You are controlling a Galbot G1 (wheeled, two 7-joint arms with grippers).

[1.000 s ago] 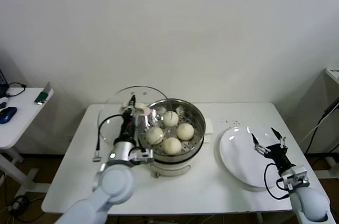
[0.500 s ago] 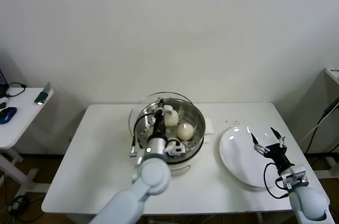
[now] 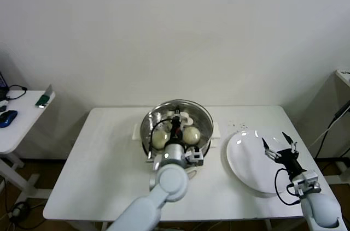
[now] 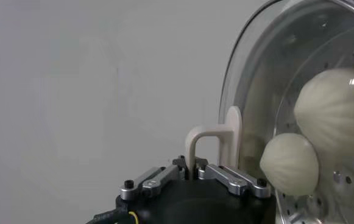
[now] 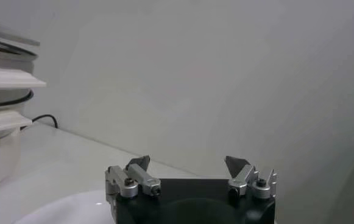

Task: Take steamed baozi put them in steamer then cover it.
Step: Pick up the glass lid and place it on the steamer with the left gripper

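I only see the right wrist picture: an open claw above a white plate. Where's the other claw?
Observer: The left claw is shut on the handle of the cover.
Operator: Where's that cover?
Observer: Over the steamer, in the head view; whether it's seated, I can't tell.
Operator: Anything inside?
Observer: Baozi; two show through the glass, the arm hides the rest.

no readable text, labels or signs
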